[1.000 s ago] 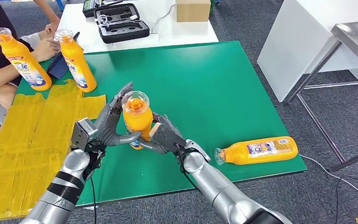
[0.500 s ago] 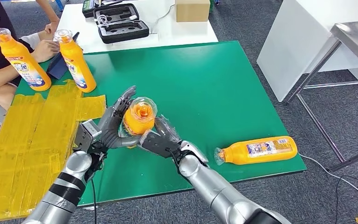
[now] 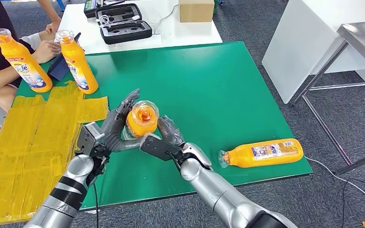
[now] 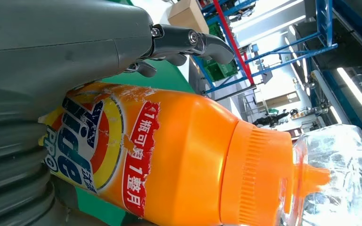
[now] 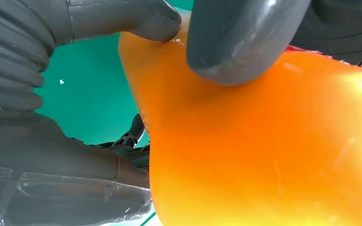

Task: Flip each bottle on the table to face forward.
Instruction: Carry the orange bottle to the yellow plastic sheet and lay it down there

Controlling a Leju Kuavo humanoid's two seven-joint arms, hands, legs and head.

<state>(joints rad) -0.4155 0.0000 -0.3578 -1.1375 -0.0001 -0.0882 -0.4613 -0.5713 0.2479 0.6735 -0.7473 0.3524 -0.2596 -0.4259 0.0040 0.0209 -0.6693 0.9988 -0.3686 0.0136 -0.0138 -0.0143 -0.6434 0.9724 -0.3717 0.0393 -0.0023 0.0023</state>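
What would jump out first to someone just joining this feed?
The orange bottle gripped between the left hand and the right hand above the green table, its clear cap pointing up at the head camera. Next, a second bottle lying on its side near the table's right front corner. Then two upright bottles at the far left, where a person's hand rests.

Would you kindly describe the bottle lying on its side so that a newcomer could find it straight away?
Start at the green table and go to its near right corner. There an orange bottle lies flat along the front edge, its clear cap pointing toward the robot's right hand. It is the only bottle lying down: two others stand upright at the far left, and one is held between both hands.
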